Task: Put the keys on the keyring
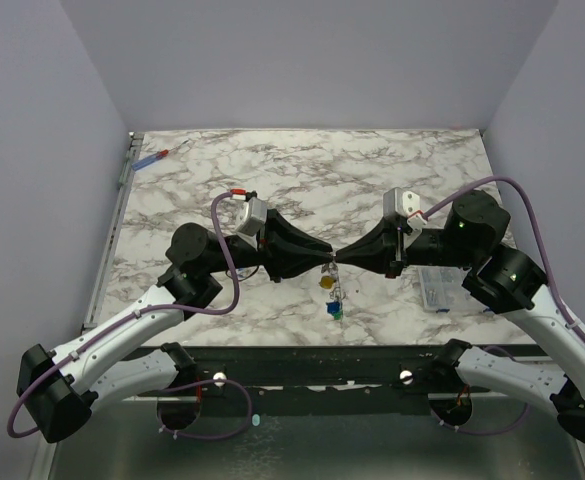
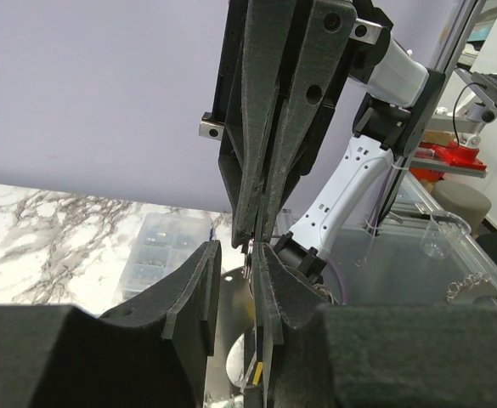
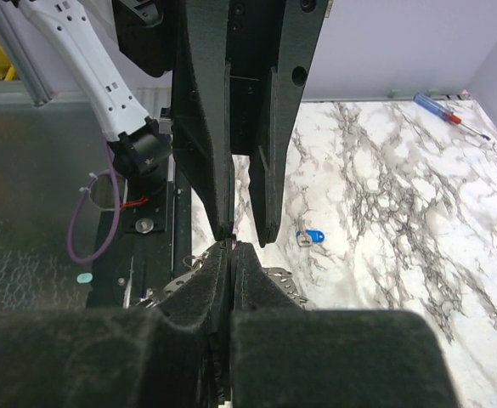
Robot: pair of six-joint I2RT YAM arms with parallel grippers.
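My two grippers meet tip to tip above the front middle of the marble table. My right gripper is shut on the thin keyring, of which only a small glint shows at its tips. Silver keys and chain hang beside its fingers, and a yellow-tagged key dangles below. My left gripper is open, its jaws apart around the ring's edge, one finger against it. A blue-tagged key hangs lower down, with a green tag next to it.
A small clear plastic box sits on the table under the right arm. A screwdriver lies at the far left corner. Purple cables loop over both arms. The black frame runs along the table's near edge.
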